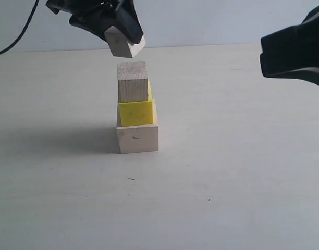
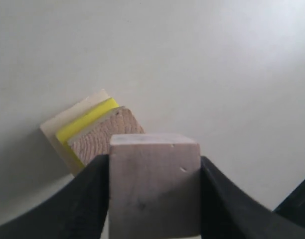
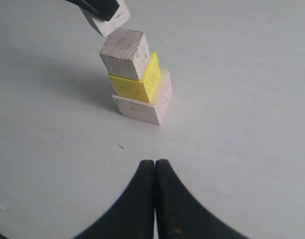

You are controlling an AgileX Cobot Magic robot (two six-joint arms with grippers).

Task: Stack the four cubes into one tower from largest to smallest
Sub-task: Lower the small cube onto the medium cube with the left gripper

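We hold the small cube [image 1: 126, 46], tilted, between the fingers of the left gripper [image 1: 124, 36], in the air just above the medium cube [image 1: 133, 82] and not touching it. The medium cube sits on the yellow cube [image 1: 136, 112], which sits on the large cube [image 1: 137, 138], on the table [image 1: 243, 177]. The right gripper [image 3: 155, 167] hangs at the right, well apart, fingers pressed together, empty.
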